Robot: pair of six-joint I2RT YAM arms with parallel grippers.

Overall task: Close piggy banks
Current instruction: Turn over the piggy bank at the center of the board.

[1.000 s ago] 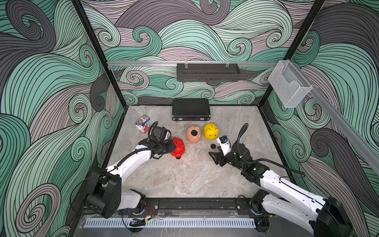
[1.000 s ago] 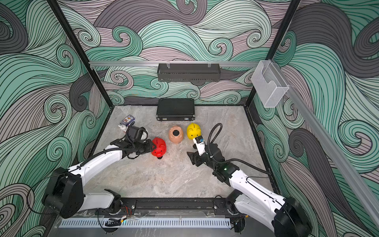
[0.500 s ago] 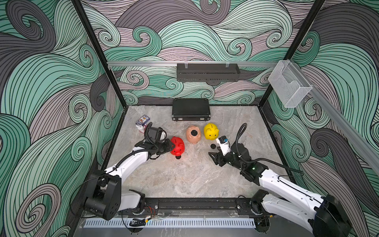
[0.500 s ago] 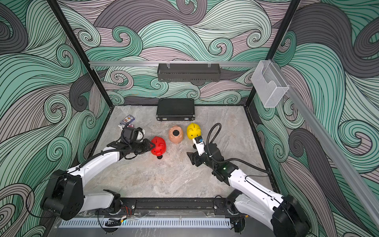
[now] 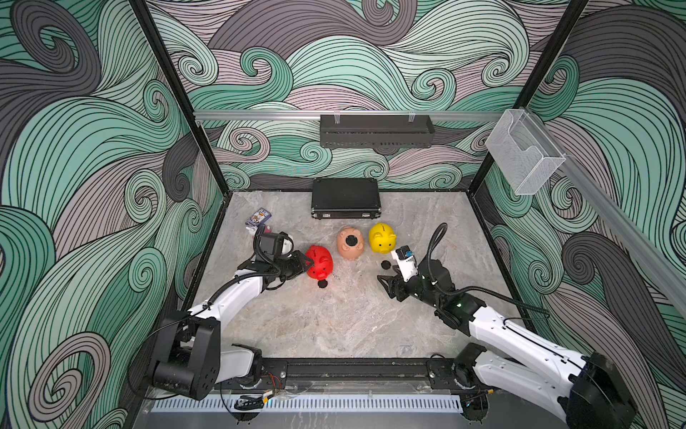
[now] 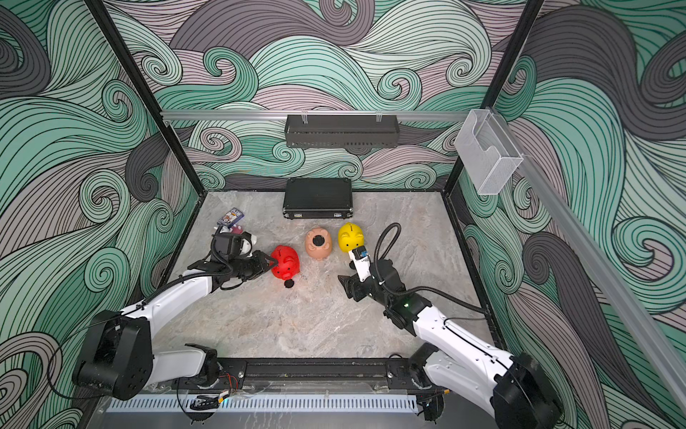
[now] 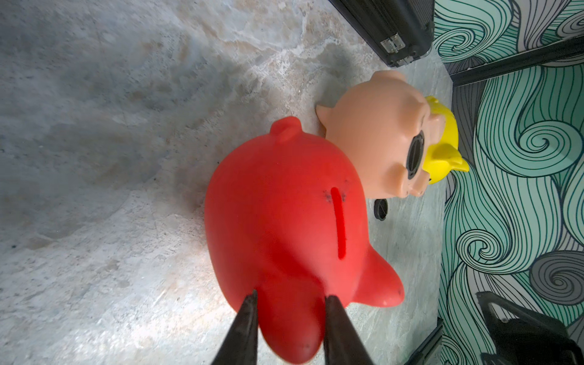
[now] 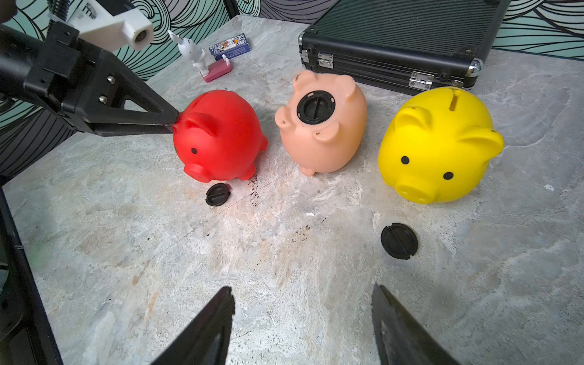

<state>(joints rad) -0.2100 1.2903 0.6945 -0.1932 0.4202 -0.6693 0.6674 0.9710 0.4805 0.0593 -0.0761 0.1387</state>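
- Grip: left gripper (image 5: pixel 302 264) was pinched narrow on a small projection, apparently an ear, at the side of the red piggy bank (image 5: pixel 320 262).
- Red piggy bank: left end of the row, upright on its feet on the worktop (image 5: pixel 334 327). The coin slot faced up and the belly hole was hidden beneath. The snout pointed toward the near edge, so the long axis ran far to near. It was judged hollow, light, glossy and slippery. The round body offered little purchase, so an ear or leg seemed the better hold, though it might swing in a one-point pinch.
- Loose plug (image 5: pixel 322 284): black, lying flat just beside the red snout.
- Peach piggy bank (image 5: pixel 350 243): middle of the row, apart from both neighbours, on its back with legs and belly up. A fitted plug (image 8: pixel 316 106) sat in the belly hole, so it was judged closed. Snout direction could not be told.
- Yellow piggy bank (image 5: pixel 382 237): right end of the row, upright, slot up, snout toward the near edge. It was judged the same light, slick shell.
- Second loose plug (image 5: pixel 386 264): flat on the worktop near the yellow snout.
- Right gripper (image 5: pixel 388 286): jaws wide and empty, low over bare worktop, facing the row.
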